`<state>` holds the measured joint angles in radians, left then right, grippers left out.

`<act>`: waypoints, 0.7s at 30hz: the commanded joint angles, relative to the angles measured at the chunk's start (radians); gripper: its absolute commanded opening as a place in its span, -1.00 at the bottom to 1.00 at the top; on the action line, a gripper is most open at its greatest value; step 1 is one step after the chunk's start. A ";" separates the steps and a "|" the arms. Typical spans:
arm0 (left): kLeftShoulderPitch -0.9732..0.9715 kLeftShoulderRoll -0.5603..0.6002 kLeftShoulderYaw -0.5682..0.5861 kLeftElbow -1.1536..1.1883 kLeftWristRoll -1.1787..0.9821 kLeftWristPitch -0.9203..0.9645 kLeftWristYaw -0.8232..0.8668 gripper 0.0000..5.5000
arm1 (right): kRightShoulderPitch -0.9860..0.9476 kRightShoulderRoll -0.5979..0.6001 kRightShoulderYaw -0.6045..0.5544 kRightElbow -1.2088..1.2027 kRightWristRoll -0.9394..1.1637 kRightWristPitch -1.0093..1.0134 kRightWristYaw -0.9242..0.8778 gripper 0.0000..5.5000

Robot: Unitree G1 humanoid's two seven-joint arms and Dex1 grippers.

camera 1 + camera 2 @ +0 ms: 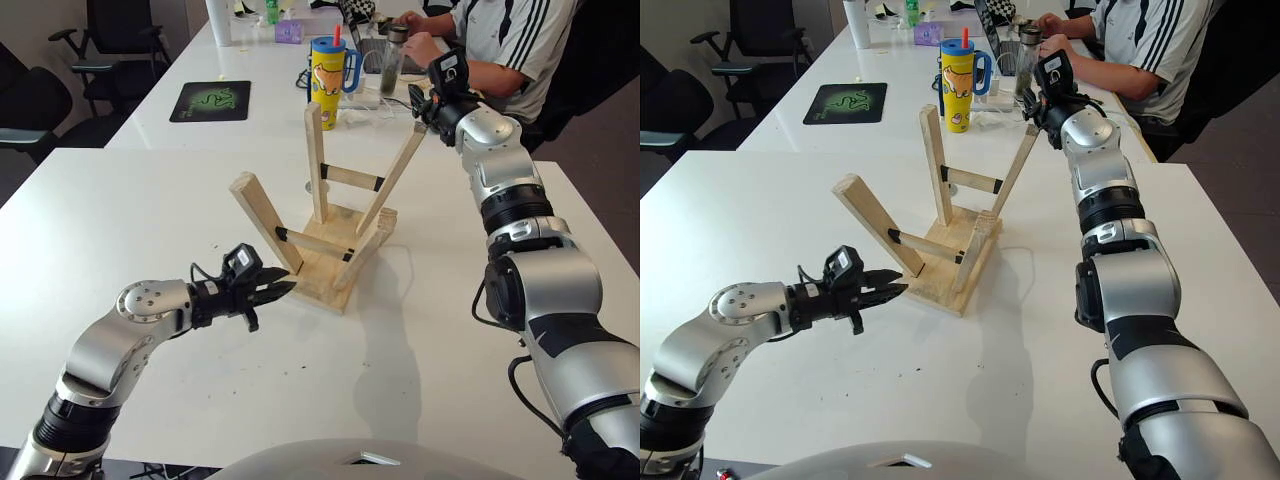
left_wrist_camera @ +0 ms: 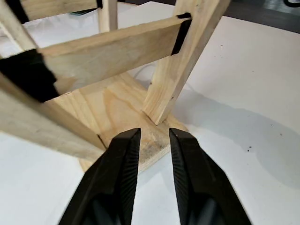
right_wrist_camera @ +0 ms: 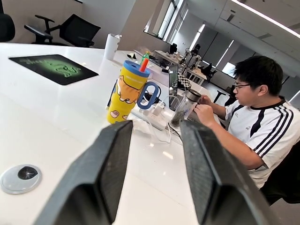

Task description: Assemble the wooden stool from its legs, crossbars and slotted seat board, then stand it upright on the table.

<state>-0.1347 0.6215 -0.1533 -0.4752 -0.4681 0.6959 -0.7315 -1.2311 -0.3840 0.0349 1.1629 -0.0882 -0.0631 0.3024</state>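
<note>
Wooden, and looking nearly built: finding the stool (image 1: 330, 225) resting seat-down at mid-worktop (image 1: 120, 230), seat board (image 1: 322, 285) flat against the surface, 4 legs pointing up and splaying outward. Counting 2 crossbars (image 1: 350, 178) bridging those legs.

Placing the left tool (image 1: 282, 291) low over the worktop, just beside the board's near corner, fingers slightly parted and gripping nothing. Reading the board edge as lying straight ahead of those fingertips, almost touching.

Placing the right tool (image 1: 424, 104) high and far, just beside the tip of the right leg (image 1: 395, 175), fingers spread and holding nothing.

Judging assembly as largely done, with turning the stool over onto its feet not yet done. Treating the stool's long axis as running upward from board to leg tips, leaning a little rightward. Rating the left arm as nearer the board and the right arm as nearer a leg end, so pairing a low lift with a high pull seems likely to tip it over.
</note>
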 commanded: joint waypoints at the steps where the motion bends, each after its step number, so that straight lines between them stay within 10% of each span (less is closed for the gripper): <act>1: -0.091 -0.072 -0.020 0.166 0.071 -0.057 0.051 -0.58 | -0.027 -0.027 0.034 0.094 -0.056 -0.052 0.073 -0.31; 12: -0.212 -0.169 0.050 0.445 0.180 -0.204 0.174 -0.58 | 0.023 -0.114 0.130 -0.042 -0.002 -0.066 0.941 -0.31; 21: -0.235 -0.240 0.098 0.585 0.211 -0.288 0.258 -0.58 | 0.073 -0.137 0.058 -0.426 0.246 0.266 1.238 -0.31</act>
<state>-0.3501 0.3900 -0.0716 0.0806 -0.2719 0.4287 -0.4851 -1.1714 -0.5151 0.1185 0.8400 0.1008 0.1257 1.4992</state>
